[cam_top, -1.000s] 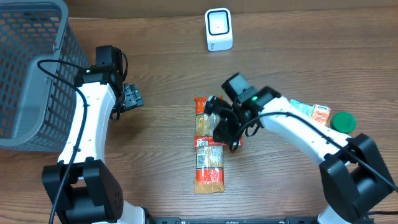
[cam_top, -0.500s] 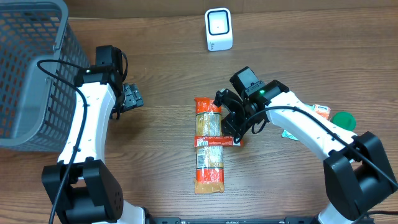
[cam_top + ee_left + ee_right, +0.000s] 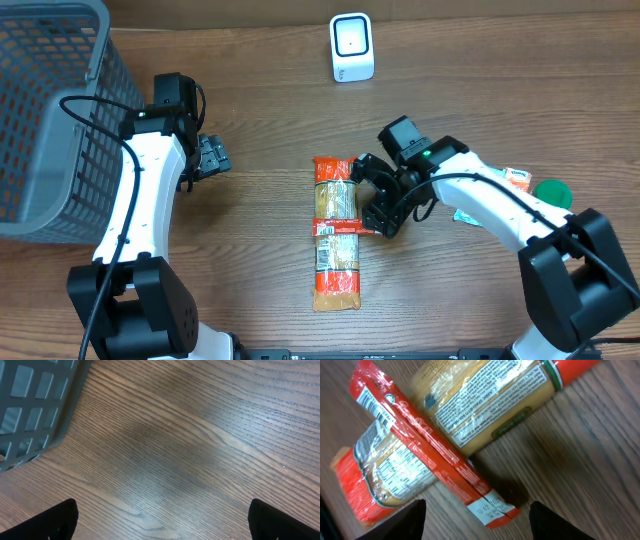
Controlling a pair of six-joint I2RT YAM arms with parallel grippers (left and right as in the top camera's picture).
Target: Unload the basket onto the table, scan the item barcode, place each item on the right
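One long snack pack with orange-red ends lies mid-table, a thin red packet across its middle. My right gripper point(image 3: 376, 207) stands open just right of where they overlap. In the right wrist view the long pack point(image 3: 485, 400) and the thin packet fill the frame. A barcode point(image 3: 368, 396) shows on the thin red packet. That packet's white-tipped end point(image 3: 490, 506) lies between the spread fingertips of my right gripper point(image 3: 477, 506), untouched. The white scanner point(image 3: 352, 47) stands at the back. My left gripper point(image 3: 211, 157) is open over bare wood point(image 3: 165, 460).
A grey mesh basket point(image 3: 50, 110) fills the left side, its corner point(image 3: 35, 410) close to my left gripper. At the far right lie an orange and white packet point(image 3: 503, 180) and a green lid point(image 3: 551, 195).
My right gripper has drawn back to the right, off the long pack, which now shows in full. The long pack, the thin packet and the left arm have not moved.
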